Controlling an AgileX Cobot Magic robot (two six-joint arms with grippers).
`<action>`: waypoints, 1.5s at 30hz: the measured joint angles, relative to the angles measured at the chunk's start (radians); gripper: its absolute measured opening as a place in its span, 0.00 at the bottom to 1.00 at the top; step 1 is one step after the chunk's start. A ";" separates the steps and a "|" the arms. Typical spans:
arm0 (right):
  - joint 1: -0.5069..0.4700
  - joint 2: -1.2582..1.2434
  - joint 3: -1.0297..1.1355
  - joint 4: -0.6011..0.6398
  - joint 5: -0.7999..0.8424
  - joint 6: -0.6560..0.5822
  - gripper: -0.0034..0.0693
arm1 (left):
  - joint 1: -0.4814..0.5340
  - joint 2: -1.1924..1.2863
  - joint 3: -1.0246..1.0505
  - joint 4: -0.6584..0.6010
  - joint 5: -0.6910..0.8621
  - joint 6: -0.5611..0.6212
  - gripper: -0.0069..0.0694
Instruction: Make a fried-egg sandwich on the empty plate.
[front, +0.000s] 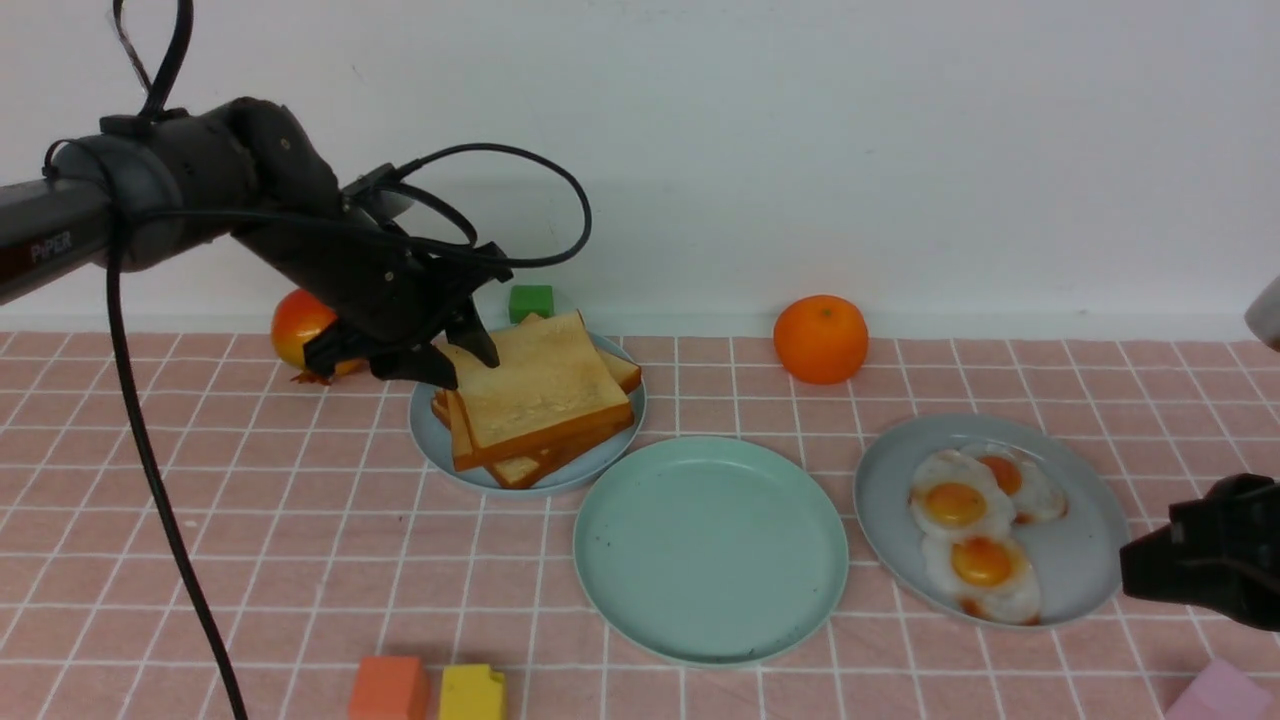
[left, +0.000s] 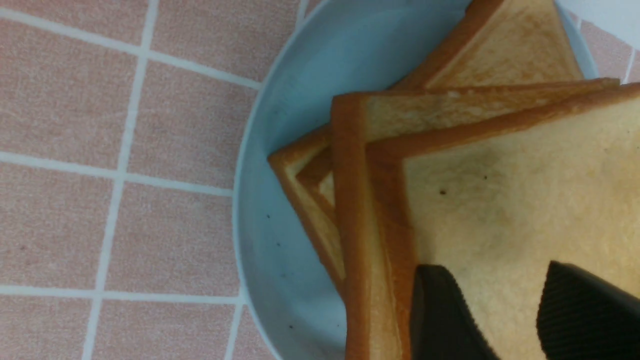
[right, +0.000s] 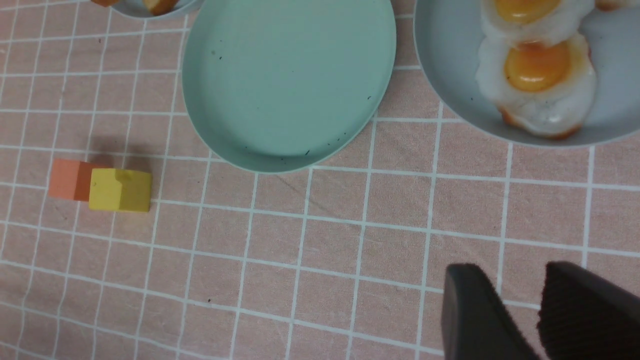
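1. the left gripper (front: 470, 372) (left: 497, 280) is right over the toast pile (front: 540, 385), at the pile's far-left corner. its jaws are apart and both fingers (left: 440, 315) sit against the face of the top slice (left: 500, 200). nothing is pinched between them, so it's released.
2. that pile sits on a grey-blue plate (front: 600, 460) (left: 280, 150) directly under the left gripper. the lower slices are fanned out a bit under the top one.
3. the green plate (front: 710, 550) (right: 290, 80) is bare. from the left gripper it's off to the right and nearer the robot, just beside the toast plate. it doesn't touch the gripper.
4. the right gripper (front: 1128, 568) (right: 510, 280) hangs well above the table's right edge. its jaws are a little apart with only tablecloth (right: 350, 225) showing in the gap, so it holds nothing.
5. from the right gripper the green plate is well to the left, so it lies between the two grippers.
6. the second grey-blue plate (front: 1075, 545) (right: 445, 50), with three fried eggs (front: 955, 500) (right: 537, 65), is just to the right gripper's left. its near rim is close by the fingers.
7. an orange block (front: 388, 688) (right: 67, 179) and a yellow block (front: 472, 692) (right: 120, 190) sit close together, nearer the robot than the left gripper.
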 joint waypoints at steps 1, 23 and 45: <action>0.000 0.000 0.000 0.000 0.000 0.000 0.38 | 0.000 0.000 0.000 0.001 0.000 0.000 0.51; 0.000 0.000 0.000 0.001 -0.001 0.000 0.38 | 0.000 0.017 -0.004 0.043 0.036 -0.009 0.35; 0.000 0.000 0.000 0.001 0.000 0.000 0.38 | -0.051 -0.153 -0.004 -0.090 0.121 0.249 0.11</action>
